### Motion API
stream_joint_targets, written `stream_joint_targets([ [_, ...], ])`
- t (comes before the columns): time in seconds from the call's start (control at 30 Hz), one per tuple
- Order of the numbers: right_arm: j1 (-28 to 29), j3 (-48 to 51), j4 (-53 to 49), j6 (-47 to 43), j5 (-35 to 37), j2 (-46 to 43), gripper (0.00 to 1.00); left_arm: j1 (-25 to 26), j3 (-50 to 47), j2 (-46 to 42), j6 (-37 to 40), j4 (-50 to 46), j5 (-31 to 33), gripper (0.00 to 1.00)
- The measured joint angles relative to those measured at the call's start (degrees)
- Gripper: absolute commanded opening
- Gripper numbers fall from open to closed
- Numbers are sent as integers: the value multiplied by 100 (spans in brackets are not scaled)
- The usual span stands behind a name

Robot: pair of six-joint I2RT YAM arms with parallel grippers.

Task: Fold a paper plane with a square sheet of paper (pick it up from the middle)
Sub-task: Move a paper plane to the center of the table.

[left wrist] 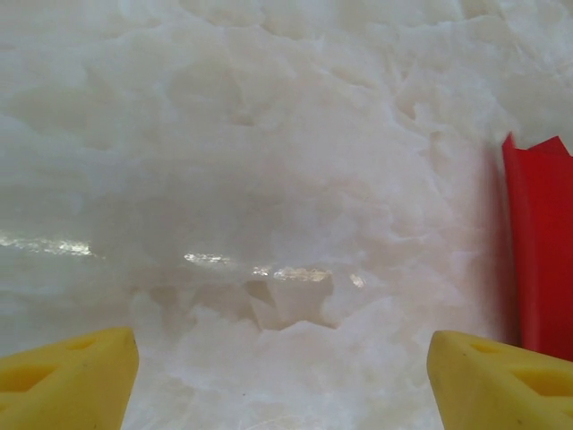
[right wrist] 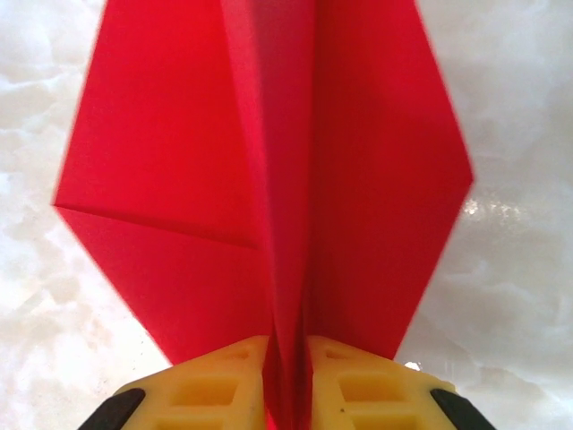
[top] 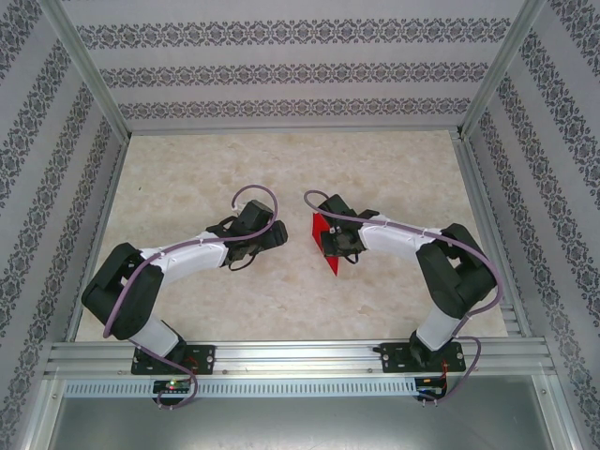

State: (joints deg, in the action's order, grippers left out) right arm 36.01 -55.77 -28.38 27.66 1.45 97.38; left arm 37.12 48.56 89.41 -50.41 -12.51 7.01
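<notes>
Now the slim pointed red paper plane (right wrist: 269,179) is pinched along its centre crease by the right gripper (right wrist: 288,381); the left gripper (left wrist: 282,363) is spread, the plane at its view's right edge.

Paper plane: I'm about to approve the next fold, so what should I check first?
1. Grip: right end effector shut on the paper plane at its centre crease: ok.
2. Free arm: left end effector open, nothing between its fingers: ok.
3. Left end effector apart from the paper plane: ok.
4. Both wings folded alike: cannot tell.
5. Paper plane lifted off the table: cannot tell.
</notes>
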Motion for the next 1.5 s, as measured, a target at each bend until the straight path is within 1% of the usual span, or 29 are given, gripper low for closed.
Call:
stream_joint_targets([
  [0.27,39,-2,74,2,-2,153,21,0,0,0,24,-98,107,93],
  [0.4,76,-26,98,2,7,264,21,0,0,0,46,-142,118,100],
  [0.7,153,-129,179,26,151,374,15,0,7,0,46,-328,254,100],
  [0.8,151,-289,70,-11,238,426,12,0,15,0,46,-415,302,100],
  [0.9,146,-669,-66,-85,378,505,10,0,26,0,46,-501,367,100],
  [1.0,120,-1255,-114,-149,483,688,10,0,26,0,46,-570,407,100],
  [1.27,-105,-2645,-229,-299,708,1565,11,0,26,-31,46,-822,485,100],
  [1.5,-317,-3209,-533,-341,791,2175,12,0,26,-122,46,-909,557,100],
])
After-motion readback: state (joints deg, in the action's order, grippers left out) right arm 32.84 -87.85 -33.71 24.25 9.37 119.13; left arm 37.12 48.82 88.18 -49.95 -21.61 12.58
